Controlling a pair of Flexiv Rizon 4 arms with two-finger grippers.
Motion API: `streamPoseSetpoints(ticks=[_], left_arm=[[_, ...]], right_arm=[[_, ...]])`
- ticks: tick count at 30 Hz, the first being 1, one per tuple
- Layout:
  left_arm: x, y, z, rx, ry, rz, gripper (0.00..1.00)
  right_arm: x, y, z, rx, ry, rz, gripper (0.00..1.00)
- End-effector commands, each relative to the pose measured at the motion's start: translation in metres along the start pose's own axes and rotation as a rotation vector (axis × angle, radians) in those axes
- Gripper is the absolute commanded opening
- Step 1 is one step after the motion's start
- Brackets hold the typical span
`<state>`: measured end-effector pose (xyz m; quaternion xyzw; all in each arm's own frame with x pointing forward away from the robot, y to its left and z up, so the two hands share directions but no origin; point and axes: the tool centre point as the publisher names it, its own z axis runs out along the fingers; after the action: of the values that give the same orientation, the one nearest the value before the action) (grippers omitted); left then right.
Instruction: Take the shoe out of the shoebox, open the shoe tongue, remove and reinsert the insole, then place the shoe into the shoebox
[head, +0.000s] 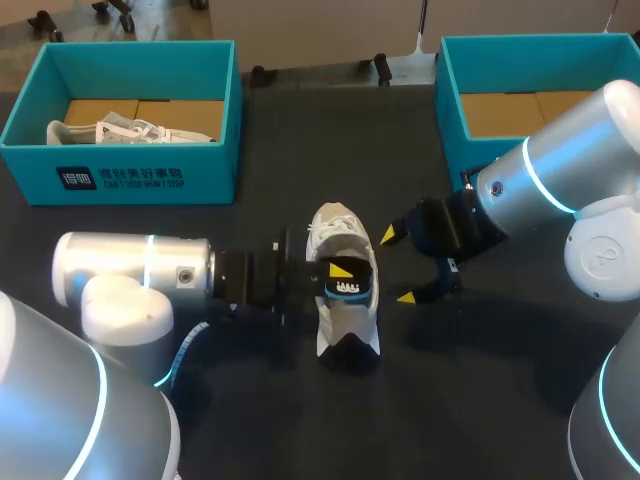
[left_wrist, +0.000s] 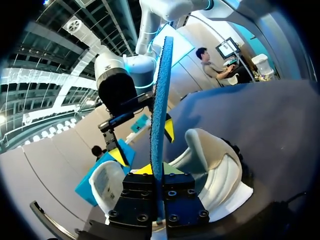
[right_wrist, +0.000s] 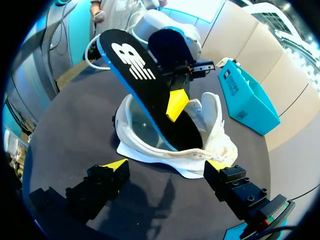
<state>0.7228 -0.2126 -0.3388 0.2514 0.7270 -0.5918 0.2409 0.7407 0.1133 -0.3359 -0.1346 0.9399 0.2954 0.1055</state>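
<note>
Step in hand: insole work; pulling out or putting back, can't tell. The left gripper (head: 340, 272) is clamped on the black foam insole with blue underside (right_wrist: 150, 90), held on edge, its lower end inside the white mesh sneaker (head: 345, 322) at centre of the head view. The right gripper (head: 398, 266) sits just right of the sneaker, fingers wide apart, holding nothing. Next move probably has the right gripper staying clear of the sneaker while the left works the insole. Black matte tabletop (head: 480, 400). 2 teal cardboard boxes, upper left (head: 150, 175) and upper right (head: 455, 110); the left one holds another white shoe (head: 120, 130).
</note>
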Motion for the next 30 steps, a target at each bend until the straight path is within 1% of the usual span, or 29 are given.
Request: streamPoseSetpoints(ticks=[1, 13, 15, 16, 17, 18, 19, 20, 25, 30], left_arm=[[-0.002, 0.012, 0.007, -0.006, 0.019, 0.004, 0.0], [-0.005, 0.034, 0.011, -0.034, 0.019, -0.016, 0.0], [-0.005, 0.035, 0.011, -0.036, 0.019, -0.018, 0.0], [-0.006, 0.033, 0.011, -0.036, 0.018, -0.017, 0.0], [-0.006, 0.029, 0.011, -0.032, 0.018, -0.014, 0.18], [-0.006, 0.027, 0.011, -0.029, 0.017, -0.011, 0.21], [-0.007, 0.024, 0.01, -0.024, 0.014, -0.008, 0.26], [-0.008, 0.021, 0.009, -0.02, 0.013, -0.008, 0.28], [-0.01, 0.01, 0.005, -0.003, 0.009, 0.001, 0.25], [-0.012, -0.002, 0.0, 0.01, -0.003, 0.007, 0.27]], right_arm=[[0.001, 0.0, 0.0, -0.002, -0.002, -0.002, 1.0], [0.001, 0.0, 0.0, -0.002, -0.002, -0.002, 1.0], [0.001, 0.0, 0.0, -0.002, -0.002, -0.002, 1.0], [0.001, 0.0, 0.0, -0.002, -0.002, -0.002, 1.0], [0.001, 0.0, 0.0, -0.002, -0.002, -0.002, 1.0], [0.001, 0.0, 0.0, -0.002, -0.002, -0.002, 1.0], [0.001, 0.0, 0.0, -0.002, -0.002, -0.002, 1.0], [0.001, 0.0, 0.0, -0.002, -0.002, -0.002, 1.0], [0.001, 0.0, 0.0, -0.002, -0.002, -0.002, 1.0], [0.001, 0.0, 0.0, -0.002, -0.002, -0.002, 1.0]])
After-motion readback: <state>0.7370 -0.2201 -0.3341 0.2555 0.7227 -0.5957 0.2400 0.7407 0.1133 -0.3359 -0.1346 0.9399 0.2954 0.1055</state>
